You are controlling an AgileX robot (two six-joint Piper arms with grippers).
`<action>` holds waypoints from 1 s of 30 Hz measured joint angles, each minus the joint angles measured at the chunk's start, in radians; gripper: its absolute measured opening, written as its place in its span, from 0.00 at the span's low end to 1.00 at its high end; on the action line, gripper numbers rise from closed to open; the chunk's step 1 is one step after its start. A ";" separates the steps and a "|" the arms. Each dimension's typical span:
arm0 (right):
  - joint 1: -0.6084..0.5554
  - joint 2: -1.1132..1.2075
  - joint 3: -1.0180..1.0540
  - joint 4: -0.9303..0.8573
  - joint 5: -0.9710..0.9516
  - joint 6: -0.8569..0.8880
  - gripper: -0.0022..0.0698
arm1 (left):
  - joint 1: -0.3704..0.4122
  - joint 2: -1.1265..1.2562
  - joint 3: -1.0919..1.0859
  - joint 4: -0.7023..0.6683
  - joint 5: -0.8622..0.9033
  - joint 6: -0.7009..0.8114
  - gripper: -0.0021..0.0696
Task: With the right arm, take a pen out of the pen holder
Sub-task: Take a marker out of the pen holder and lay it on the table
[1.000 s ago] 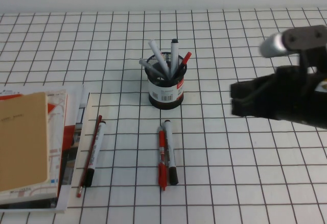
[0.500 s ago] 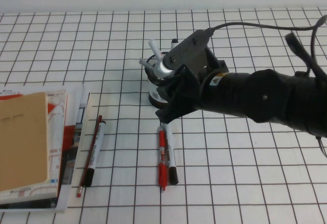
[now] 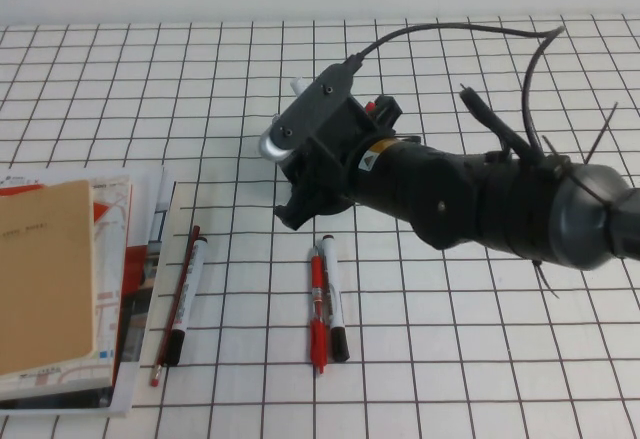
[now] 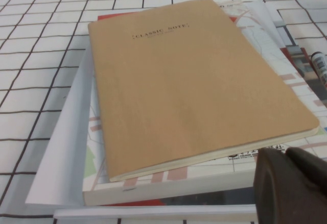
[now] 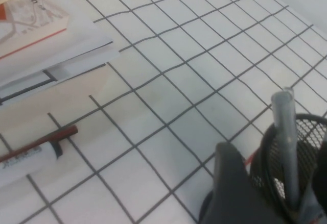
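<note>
1. High view: found the right gripper (image 3: 300, 209) low over the middle of the gridded table (image 3: 500, 359), with the right arm (image 3: 470, 199) stretched in from the right and covering most of the pen holder (image 5: 306, 137).
2. Made out only a white pen tip (image 3: 296, 85) and a red cap (image 3: 372, 109) poking out past the wrist on the far side.
3. Right wrist view: saw the black mesh holder standing upright just beyond the fingers (image 5: 232, 183), with a grey pen (image 5: 284, 132) standing inside it and rising above the rim.
4. Judged the right gripper released: fingers spread apart, one on either side of the grey pen, nothing pinched between them. Could not tell whether the nearer finger touched the mesh wall.
5. Noted two pens lying side by side and touching on the table just in front of the holder: a red pen (image 3: 317, 309) and a white marker with a black cap (image 3: 335, 299).
6. Noted further left a second white marker (image 3: 187, 299) and a reddish pencil (image 3: 160, 359), also side by side, just beside a stack of booklets (image 3: 135, 289).
7. Saw a tan notebook (image 4: 194, 81) lying flat on top of that stack at the table's left edge.
8. Left wrist view: placed the left gripper (image 4: 286, 178) close above the near edge of the stack, well apart from the holder. Could not tell its grip state. Did not find it in the high view.
</note>
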State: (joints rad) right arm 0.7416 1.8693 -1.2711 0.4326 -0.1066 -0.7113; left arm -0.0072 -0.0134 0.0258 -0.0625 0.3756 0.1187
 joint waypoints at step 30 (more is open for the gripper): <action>-0.031 0.253 -0.229 -0.044 -0.129 -0.049 0.46 | 0.000 0.000 0.000 0.000 0.000 0.000 0.02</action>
State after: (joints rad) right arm 0.7107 2.1224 -1.5005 0.3889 -0.2358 -0.7605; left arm -0.0072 -0.0134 0.0258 -0.0625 0.3756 0.1187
